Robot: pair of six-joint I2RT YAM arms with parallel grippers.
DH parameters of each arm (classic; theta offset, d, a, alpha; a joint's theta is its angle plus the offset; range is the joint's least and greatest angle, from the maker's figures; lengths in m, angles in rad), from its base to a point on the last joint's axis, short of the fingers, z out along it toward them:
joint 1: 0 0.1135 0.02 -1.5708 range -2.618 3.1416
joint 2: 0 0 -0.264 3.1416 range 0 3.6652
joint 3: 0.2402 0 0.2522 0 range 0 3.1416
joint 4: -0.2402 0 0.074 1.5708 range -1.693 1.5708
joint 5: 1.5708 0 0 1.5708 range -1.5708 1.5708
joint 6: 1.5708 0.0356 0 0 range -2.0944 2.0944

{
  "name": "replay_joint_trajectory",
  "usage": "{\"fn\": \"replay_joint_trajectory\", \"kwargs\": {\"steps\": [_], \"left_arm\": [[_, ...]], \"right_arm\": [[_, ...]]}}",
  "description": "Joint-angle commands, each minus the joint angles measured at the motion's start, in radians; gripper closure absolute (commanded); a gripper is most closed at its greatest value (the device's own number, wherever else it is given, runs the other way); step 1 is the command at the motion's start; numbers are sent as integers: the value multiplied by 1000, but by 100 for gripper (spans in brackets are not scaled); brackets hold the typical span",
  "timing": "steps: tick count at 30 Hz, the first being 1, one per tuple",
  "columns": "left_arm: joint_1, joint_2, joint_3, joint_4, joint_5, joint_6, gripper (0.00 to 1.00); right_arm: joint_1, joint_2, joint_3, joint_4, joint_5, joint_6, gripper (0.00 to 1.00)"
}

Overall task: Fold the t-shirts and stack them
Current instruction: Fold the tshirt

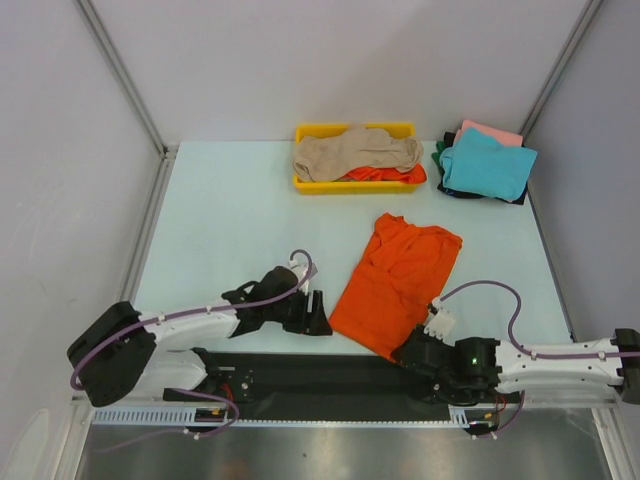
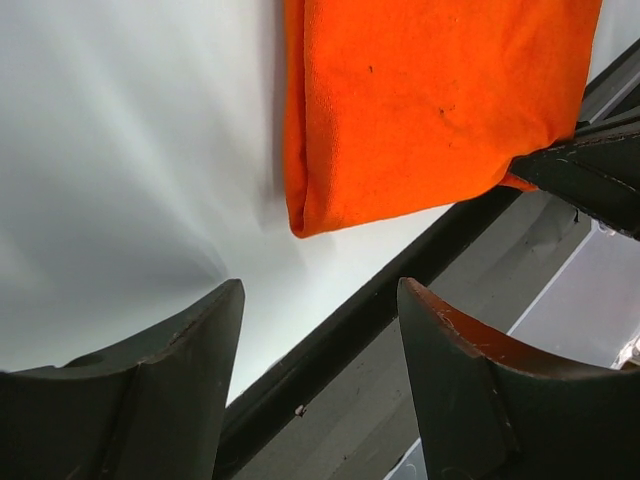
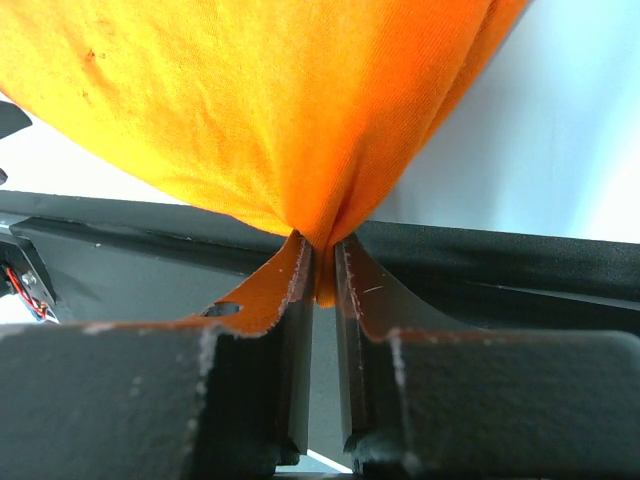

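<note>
A teal-topped stack [image 1: 485,165] sits at the table's [image 1: 240,220] far right corner, a beige shirt [image 1: 355,155] lies unfolded in the yellow tray [image 1: 318,129], and the orange t-shirt [image 1: 398,282] seems mid-fold by the near edge — right gripper [image 3: 322,270] clamped on its corner, left gripper [image 2: 320,320] spread and empty beside it.

High view, two close
Top camera looks down from six o'clock toward twelve; both wrist cameras (very near) share the near edge of the orange t-shirt [image 1: 400,280].

Table [image 1: 230,220]: orange t-shirt [image 1: 400,280], shirt stack [image 1: 485,165], tray [image 1: 330,186]
</note>
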Motion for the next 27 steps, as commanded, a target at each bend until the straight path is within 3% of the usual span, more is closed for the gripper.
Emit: {"fn": "replay_joint_trajectory", "kwargs": {"steps": [1,10,18,21,22,24,25,27], "left_arm": [[-14,7,-10,65,17,-15,32],[-23,59,-11,95,4,-26,34],[-23,153,-17,215,1,-75,41],[-23,185,-9,243,12,-81,53],[-23,194,-9,256,9,-84,66],[-23,199,-6,263,6,-88,79],[-23,200,-3,264,3,-89,90],[-23,199,2,260,-2,-86,99]], "right_arm": [[3,-4,-19,-37,62,19,90],[0,13,-32,-5,57,13,92],[-4,13,-32,-2,56,3,95],[-4,17,-33,5,54,3,99],[-4,19,-33,5,56,2,100],[-6,22,-33,9,57,2,100],[-6,23,-33,9,57,2,100],[-4,29,-27,12,60,-7,100]]}}
